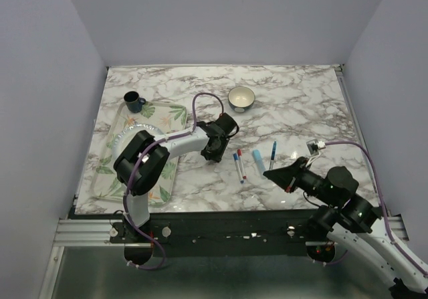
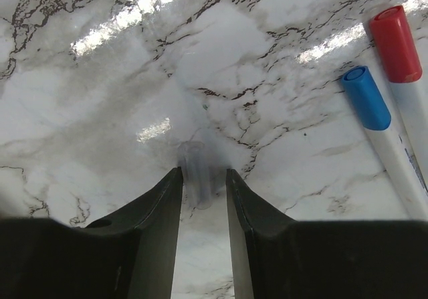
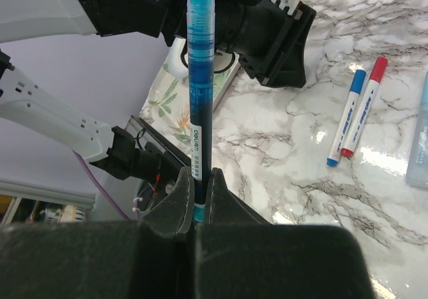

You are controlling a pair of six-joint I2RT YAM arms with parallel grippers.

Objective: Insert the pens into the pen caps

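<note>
Seemingly mid-capping: right jaws grip a blue pen (image 3: 200, 78) upright; left jaws stand apart, empty. Next, its tip needs capping squarely.

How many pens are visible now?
4. A red-capped pen and a blue-capped pen lie side by side; a pale blue marker lies beside them; the right gripper holds a blue pen. Others may be hidden.

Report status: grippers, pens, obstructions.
Left gripper open, low over marble table. Right gripper shut on teal pen. Blue-capped pen, red-capped pen beside left, untouched.
</note>
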